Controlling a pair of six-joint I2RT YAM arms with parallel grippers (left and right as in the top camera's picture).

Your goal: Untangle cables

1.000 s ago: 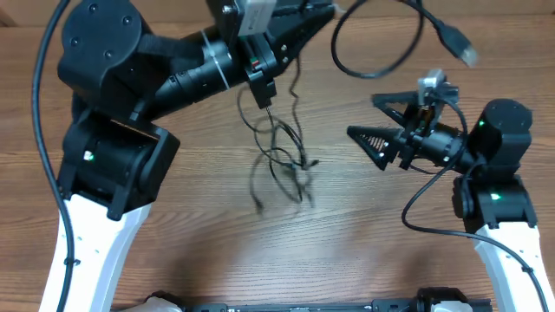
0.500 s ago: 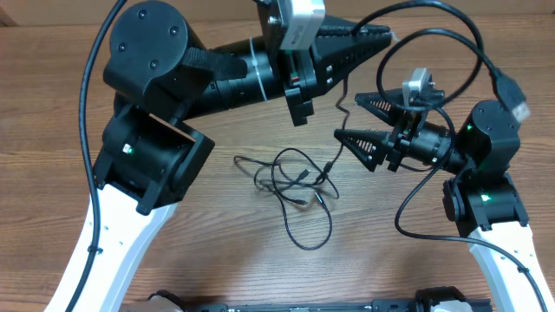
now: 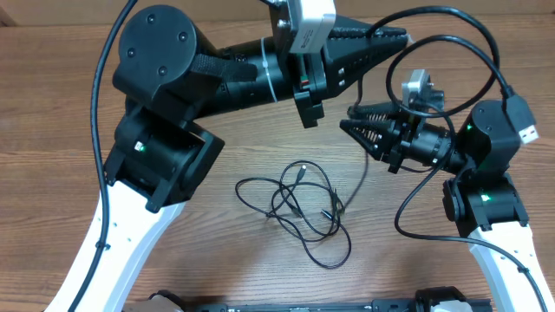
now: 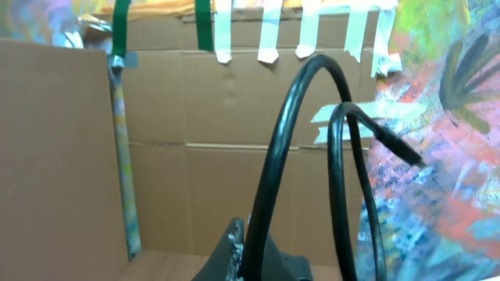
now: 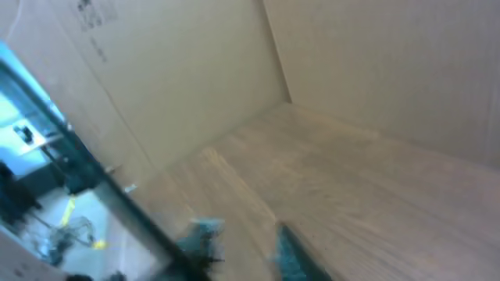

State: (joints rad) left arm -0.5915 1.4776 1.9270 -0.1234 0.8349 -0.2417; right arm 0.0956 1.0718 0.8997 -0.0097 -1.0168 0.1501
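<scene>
Right now your left gripper is sitting high over the far side of the table and pointing toward the right. Its fingers are pressed together on a thicker black cable. That cable is arching up and out from the fingertips in two loops over the right arm, and its silver plug is hanging in the air past the right arm's elbow. In the left wrist view you are seeing the same cable rising in two curves from between the dark fingers, with a cardboard wall behind it.

Your right gripper is hovering just below the left one and pointing left. From overhead, its two toothed fingers are standing almost together with only a narrow gap at the tips. The right wrist view is too blurred to settle it, so you cannot tell whether the claw is pinching anything.

Meanwhile the thin black cords are lying on the wood near the middle of the table, in front of both grippers. They are forming several loose, overlapping loops. One small plug end is pointing toward the far side. A single strand is running up from the right edge of the bundle toward the underside of the right gripper, and you cannot tell whether it is touching the fingers.
</scene>
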